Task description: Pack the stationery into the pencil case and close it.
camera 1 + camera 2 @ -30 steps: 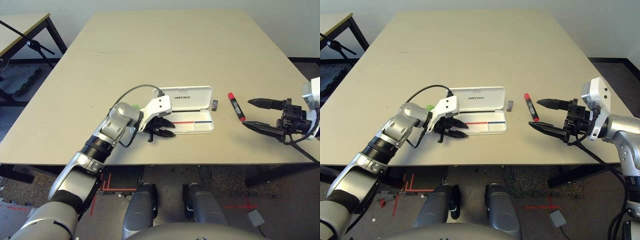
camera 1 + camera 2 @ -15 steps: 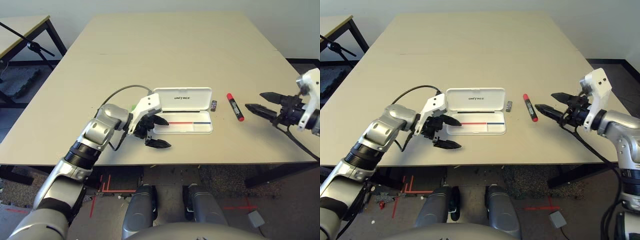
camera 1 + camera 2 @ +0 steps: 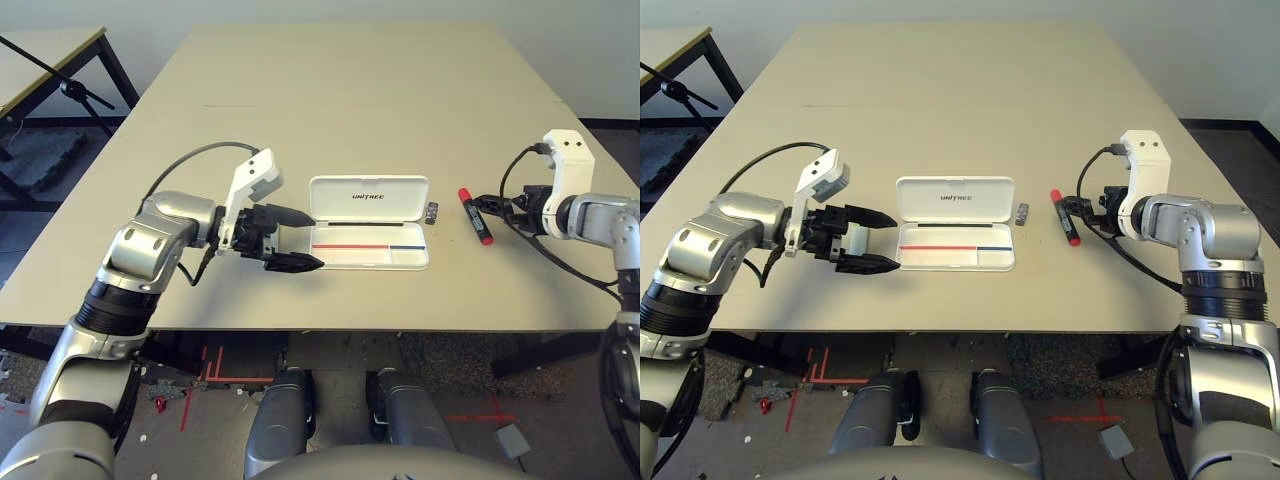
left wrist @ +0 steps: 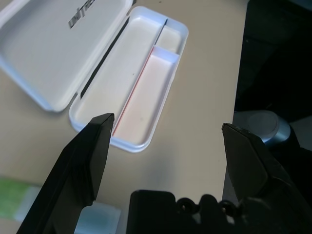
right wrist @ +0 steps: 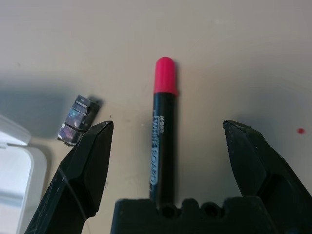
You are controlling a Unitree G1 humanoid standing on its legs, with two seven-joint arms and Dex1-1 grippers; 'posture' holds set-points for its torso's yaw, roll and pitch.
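Over past the far left corner of the big pale table [image 3: 380,110], I can see part of another table [image 3: 45,60], with a thin black stand [image 3: 75,90] reaching over it. A pale wall [image 3: 340,12] rises behind. Down on the floor [image 3: 460,390], red tape lines [image 3: 240,379] run near a small grey box [image 3: 513,440] with a cable.

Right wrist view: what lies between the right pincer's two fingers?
The marker, lying on the table between the open fingers of the right pincer, as the right wrist view shows.
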